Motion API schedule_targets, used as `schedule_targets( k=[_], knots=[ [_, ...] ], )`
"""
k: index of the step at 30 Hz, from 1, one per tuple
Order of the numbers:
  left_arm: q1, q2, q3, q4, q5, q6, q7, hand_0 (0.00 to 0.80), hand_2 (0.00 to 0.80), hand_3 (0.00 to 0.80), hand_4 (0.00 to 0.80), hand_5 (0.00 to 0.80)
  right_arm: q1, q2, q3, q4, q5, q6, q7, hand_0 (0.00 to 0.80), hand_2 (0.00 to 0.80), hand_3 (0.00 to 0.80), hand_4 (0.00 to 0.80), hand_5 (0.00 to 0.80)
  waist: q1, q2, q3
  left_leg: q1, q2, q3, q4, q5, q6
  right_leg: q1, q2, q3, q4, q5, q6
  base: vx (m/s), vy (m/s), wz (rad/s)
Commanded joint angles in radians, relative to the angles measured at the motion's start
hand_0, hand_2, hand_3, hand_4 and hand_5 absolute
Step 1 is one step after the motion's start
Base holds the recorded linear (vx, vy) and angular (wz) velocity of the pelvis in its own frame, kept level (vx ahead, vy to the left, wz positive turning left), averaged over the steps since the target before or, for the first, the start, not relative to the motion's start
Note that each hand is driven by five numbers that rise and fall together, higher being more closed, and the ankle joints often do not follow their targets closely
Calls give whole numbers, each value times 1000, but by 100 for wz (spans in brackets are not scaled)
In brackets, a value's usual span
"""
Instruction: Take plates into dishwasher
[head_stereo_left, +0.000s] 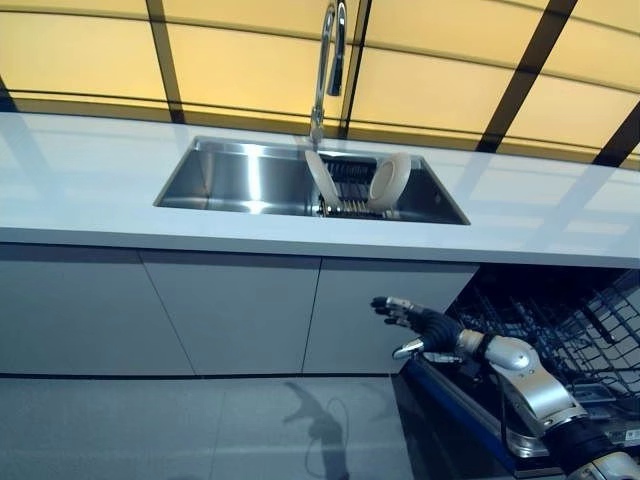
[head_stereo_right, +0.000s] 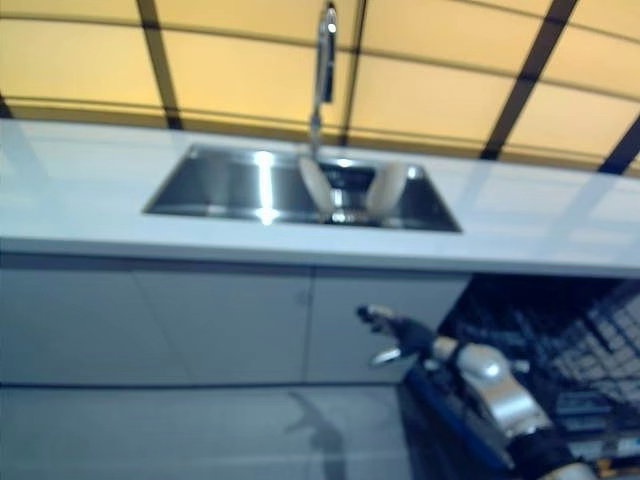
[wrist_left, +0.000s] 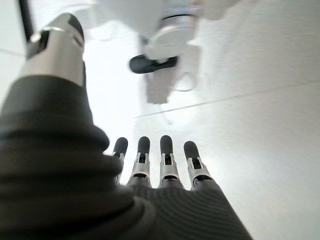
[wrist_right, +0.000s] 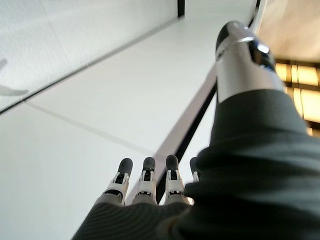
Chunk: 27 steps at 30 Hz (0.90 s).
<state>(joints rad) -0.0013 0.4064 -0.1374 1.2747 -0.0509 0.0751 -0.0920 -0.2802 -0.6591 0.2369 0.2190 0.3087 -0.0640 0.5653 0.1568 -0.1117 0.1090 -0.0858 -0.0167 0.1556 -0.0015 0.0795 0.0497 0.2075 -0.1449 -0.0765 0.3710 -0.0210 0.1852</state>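
Note:
Two white plates stand on edge in a dark rack inside the steel sink (head_stereo_left: 225, 175): a flat one (head_stereo_left: 322, 178) on the left and a deeper one (head_stereo_left: 390, 180) on the right. At the lower right the dishwasher (head_stereo_left: 570, 320) is open, its dark wire rack showing. My right hand (head_stereo_left: 420, 325) hovers low before the cabinet front, just left of the dishwasher, open and holding nothing; its wrist view shows straight fingers (wrist_right: 146, 182). My left hand (wrist_left: 150, 170) appears only in its wrist view, open and empty above the floor.
A tall chrome faucet (head_stereo_left: 328, 60) rises behind the sink. The white countertop (head_stereo_left: 90, 190) runs the whole width, with grey cabinet doors (head_stereo_left: 230, 310) below. The lowered dishwasher door (head_stereo_left: 455, 400) juts out at the bottom right. Grey floor (head_stereo_left: 150, 430) lies in front.

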Motion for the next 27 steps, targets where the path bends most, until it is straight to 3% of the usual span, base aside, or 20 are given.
schedule_targets(
  k=[1, 3, 4, 6, 9, 12, 13, 14, 17, 24, 27],
  knots=[
    [46, 1, -14, -5, 49, 4, 17, 0, 0, 0, 0, 0, -13, -41, -72, -27, 77, -75, -56, 0, 0, 0, 0, 0, -25, 34, -41, -38, 3, -51, -28, 50, -14, -105, -55, 9, 77, 204, -28, 232, 54, 34],
    [34, -3, -9, -10, 52, 26, 19, 0, 0, 0, 0, 0, -19, -41, -79, -22, 71, -85, -82, 0, 0, 0, 0, 0, -53, 44, -36, 16, 9, -50, -42, 41, -24, -192, -40, -24, 2, 186, -39, 301, 7, 19],
    [25, -7, -8, -13, 56, 41, 21, 0, 0, 0, 0, 0, -30, -46, -88, -20, 62, -113, -148, 0, 0, 0, 0, 0, -89, 46, -18, 83, 2, -71, -59, 22, -34, -263, -32, -61, -90, 179, -44, 301, -64, 13],
    [13, -11, -10, -14, 65, 60, 24, 0, 0, 0, 0, 0, -33, -48, -115, -26, 85, -93, -191, 0, 0, 0, 0, 0, -127, 44, -1, 140, -8, -108, -65, -26, -37, -325, -17, -65, -222, 188, -41, 365, -138, 39],
    [12, -28, -8, 4, 56, 72, 40, 0, 0, 0, 0, 0, -25, -42, -161, -10, 64, -104, -239, 0, 0, 0, 0, 0, -201, 48, 24, 246, -32, -179, -45, -116, -31, -450, 8, -68, -435, 283, -11, 502, -122, 54],
    [18, -37, -2, 14, 60, 65, 38, 0, 0, 0, 0, 0, 2, -45, -187, -35, 51, -89, -261, 0, 0, 0, 0, 0, -227, 61, 31, 279, -33, -215, -13, -161, -19, -481, 24, -35, -436, 275, -20, 279, -34, 57],
    [20, -38, -2, 15, 61, 64, 37, 0, 0, 0, 0, 0, 9, -45, -191, -40, 45, -88, -270, 0, 0, 0, 0, 0, -231, 62, 33, 285, -32, -220, -4, -172, -17, -480, 24, -31, -431, 275, -22, 307, -98, 54],
    [34, -39, 10, 19, 73, 53, 28, 0, 0, 0, 0, 0, 27, -42, -210, -53, 21, -76, -324, 0, 0, 0, 0, 0, -235, 50, 34, 304, -40, -231, 36, -221, -7, -454, 14, -30, -422, 267, -32, 293, -115, 61],
    [56, -57, 33, 32, 65, 38, 29, 0, 0, 0, 0, 0, 30, -34, -216, -29, -16, -85, -386, 0, 0, 0, 0, 0, -228, 41, 12, 337, -49, -237, 34, -259, -13, -400, 7, -32, -414, 285, -27, 215, -95, 44],
    [75, -70, 25, 24, 91, 15, 15, 0, 0, 0, 0, 0, 34, -24, -233, -4, -46, -76, -495, 0, 0, 0, 0, 0, -218, 48, -11, 347, -28, -192, -8, -235, -41, -326, 1, -35, -425, 273, -23, 146, -49, 3],
    [58, -66, 17, 16, 89, 32, 22, 0, 0, 0, 0, 0, 28, -16, -232, -14, -51, -35, -522, 0, 0, 0, 0, 0, -225, 51, -10, 354, -26, -195, -22, -236, -41, -336, 4, -38, -416, 269, -19, 122, -49, -6]
  ],
)
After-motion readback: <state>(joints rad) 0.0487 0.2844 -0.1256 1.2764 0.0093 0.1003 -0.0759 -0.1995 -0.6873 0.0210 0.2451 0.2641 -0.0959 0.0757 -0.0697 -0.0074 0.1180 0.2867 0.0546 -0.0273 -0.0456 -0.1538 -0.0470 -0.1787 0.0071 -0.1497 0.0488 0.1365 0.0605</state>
